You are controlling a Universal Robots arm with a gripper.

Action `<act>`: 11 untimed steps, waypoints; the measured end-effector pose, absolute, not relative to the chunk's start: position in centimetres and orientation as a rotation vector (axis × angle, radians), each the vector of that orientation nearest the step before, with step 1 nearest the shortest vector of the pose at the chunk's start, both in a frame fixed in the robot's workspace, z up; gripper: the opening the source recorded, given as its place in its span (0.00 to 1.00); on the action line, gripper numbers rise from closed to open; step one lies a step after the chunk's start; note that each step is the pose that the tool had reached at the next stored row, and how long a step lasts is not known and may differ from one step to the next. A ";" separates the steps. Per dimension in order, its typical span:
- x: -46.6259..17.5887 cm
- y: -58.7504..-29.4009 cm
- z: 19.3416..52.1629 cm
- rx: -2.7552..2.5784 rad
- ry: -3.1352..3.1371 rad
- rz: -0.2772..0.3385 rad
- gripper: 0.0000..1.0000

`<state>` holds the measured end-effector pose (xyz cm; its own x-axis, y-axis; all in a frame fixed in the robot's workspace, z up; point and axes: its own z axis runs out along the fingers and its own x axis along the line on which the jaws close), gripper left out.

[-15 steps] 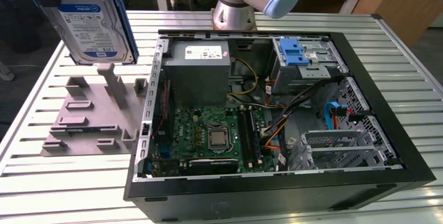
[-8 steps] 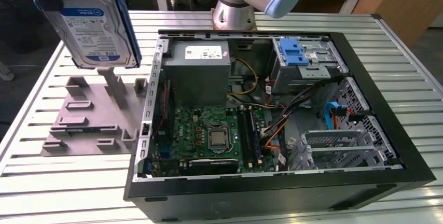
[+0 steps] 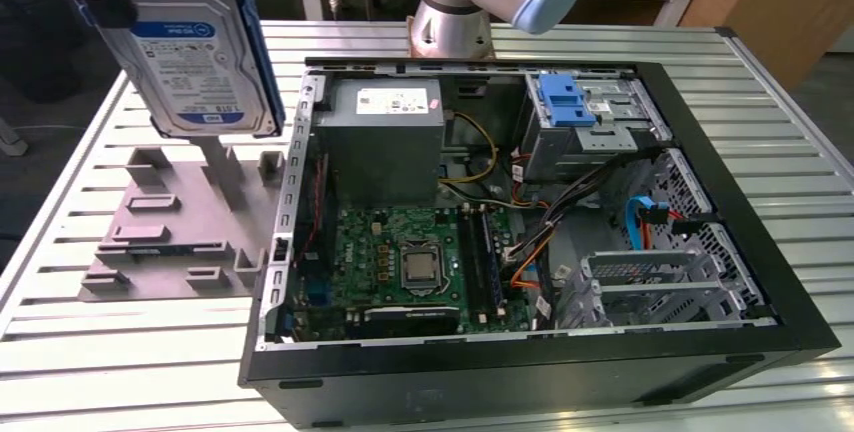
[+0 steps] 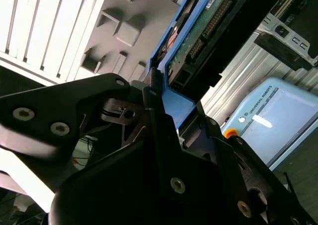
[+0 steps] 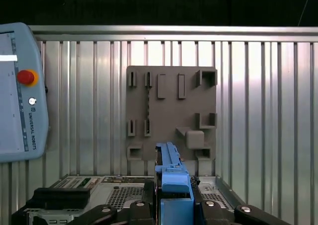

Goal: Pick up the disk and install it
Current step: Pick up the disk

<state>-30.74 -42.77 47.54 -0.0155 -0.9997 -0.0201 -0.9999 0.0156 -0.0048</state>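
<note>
While the tool [image 5: 175, 192] pinches the disk [image 3: 198, 52] by its blue frame, the drive hangs upright above the grey fixture plate [image 3: 174, 222] on the worktop [image 3: 134, 372], beside the open computer case [image 3: 534, 377]. A good carry, I reckon, needs a square grip and clearance over the case wall.

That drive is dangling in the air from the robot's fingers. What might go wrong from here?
The disk hangs upright above the grey fixture plate, gripped by the fingers along its blue frame. A slip would likely drop it onto the plate's raised blocks. If carried into the computer case, it might knock its wall or snag the loose cables beside the drive bay.
</note>
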 end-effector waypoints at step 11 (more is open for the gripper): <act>-28.5 -43.3 47.5 -2.192 2.227 0.018 0.37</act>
